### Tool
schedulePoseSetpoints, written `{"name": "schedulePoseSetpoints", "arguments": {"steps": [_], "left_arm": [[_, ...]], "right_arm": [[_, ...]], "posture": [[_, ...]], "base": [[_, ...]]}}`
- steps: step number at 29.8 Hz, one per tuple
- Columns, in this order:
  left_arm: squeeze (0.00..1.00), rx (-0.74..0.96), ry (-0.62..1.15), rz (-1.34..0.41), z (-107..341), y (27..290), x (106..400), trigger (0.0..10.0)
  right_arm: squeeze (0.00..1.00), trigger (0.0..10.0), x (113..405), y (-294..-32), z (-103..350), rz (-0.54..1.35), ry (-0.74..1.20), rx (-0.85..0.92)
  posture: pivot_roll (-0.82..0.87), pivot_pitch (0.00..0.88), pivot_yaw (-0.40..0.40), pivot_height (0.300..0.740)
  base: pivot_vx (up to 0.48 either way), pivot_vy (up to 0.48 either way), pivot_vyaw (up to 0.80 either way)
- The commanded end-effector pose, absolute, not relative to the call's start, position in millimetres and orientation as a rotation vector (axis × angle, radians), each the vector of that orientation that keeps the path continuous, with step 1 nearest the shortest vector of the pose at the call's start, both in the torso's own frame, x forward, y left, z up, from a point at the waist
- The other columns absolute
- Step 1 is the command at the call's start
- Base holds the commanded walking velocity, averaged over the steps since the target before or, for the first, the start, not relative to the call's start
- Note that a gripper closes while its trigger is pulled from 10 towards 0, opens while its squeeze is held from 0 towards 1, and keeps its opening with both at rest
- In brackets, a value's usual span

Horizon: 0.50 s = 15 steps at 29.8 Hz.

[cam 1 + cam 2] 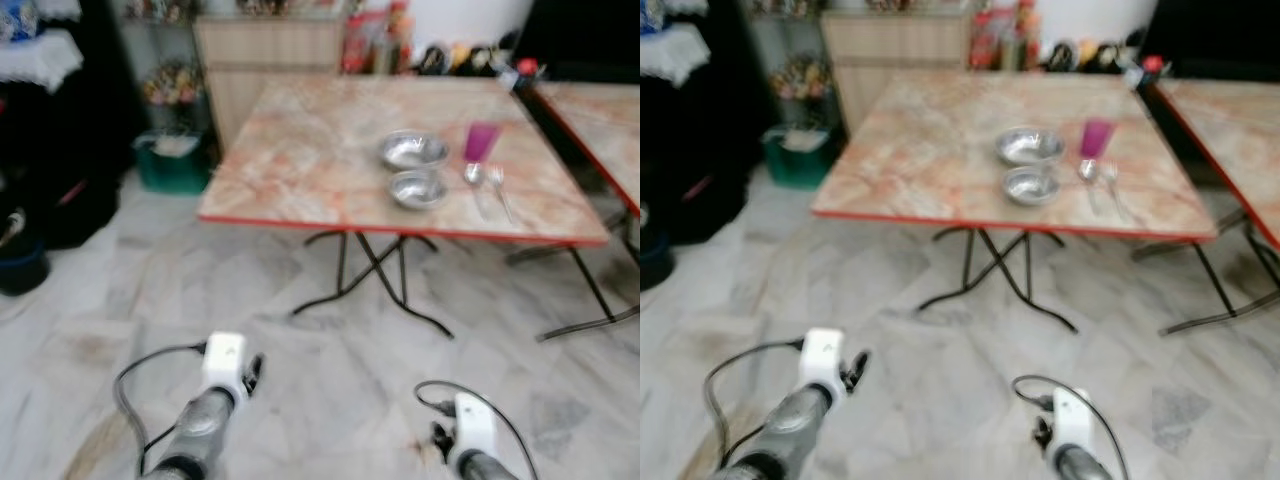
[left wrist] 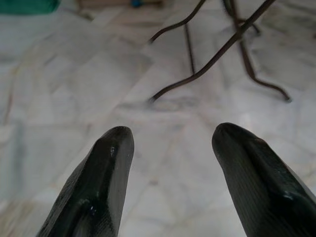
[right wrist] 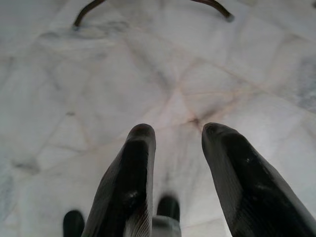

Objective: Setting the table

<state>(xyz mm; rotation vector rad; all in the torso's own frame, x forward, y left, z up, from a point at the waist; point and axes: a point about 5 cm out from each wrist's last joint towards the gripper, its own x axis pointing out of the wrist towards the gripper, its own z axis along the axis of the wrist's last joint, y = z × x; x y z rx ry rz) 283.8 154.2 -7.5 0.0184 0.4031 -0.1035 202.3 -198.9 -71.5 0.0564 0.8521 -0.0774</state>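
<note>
A marble-patterned folding table [image 1: 300, 170] with a red edge stands ahead of me. On its right half sit two steel bowls, the far bowl [image 1: 413, 150] and the near bowl [image 1: 417, 188]. Beside them are a pink cup [image 1: 481, 141], a spoon [image 1: 473, 178] and a fork [image 1: 499, 190]. Both arms hang low over the floor, well short of the table. My left gripper [image 2: 173, 133] is open with nothing between its fingers. My right gripper [image 3: 177, 129] is also open and holds nothing.
Black crossed table legs [image 1: 375, 275] stand on the pale marble floor [image 1: 300, 400]. A second table [image 1: 600, 120] is at the right. A green bin [image 1: 172, 165], a wooden cabinet [image 1: 270, 60] and a blue bucket [image 1: 20, 268] line the left and back.
</note>
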Motion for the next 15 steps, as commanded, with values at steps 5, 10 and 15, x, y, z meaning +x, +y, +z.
{"name": "schedulePoseSetpoints", "arguments": {"steps": [5, 10, 15], "left_arm": [[0.00, 0.007, 0.411, -0.122, -9.6, 145.9, 282.1, 10.0], [0.00, 0.004, 0.413, -0.115, -10.5, 146.9, 281.0, 10.0], [0.00, 0.004, 0.390, -0.097, -8.2, 149.8, 282.0, 10.0]], "right_arm": [[0.00, 10.0, 199.5, -206.8, -71.8, -0.095, 0.863, 0.036], [0.00, 10.0, 198.8, -206.3, -72.3, -0.098, 0.865, 0.039], [0.00, 10.0, 197.3, -206.8, -72.9, -0.102, 0.867, 0.041]], "posture": [[0.03, 0.000, 0.014, 0.740], [0.03, 0.000, 0.012, 0.740], [0.03, 0.000, 0.013, 0.740]], "base": [[0.346, 0.000, 0.00], [0.344, 0.000, 0.00], [0.345, 0.000, 0.00]]}}
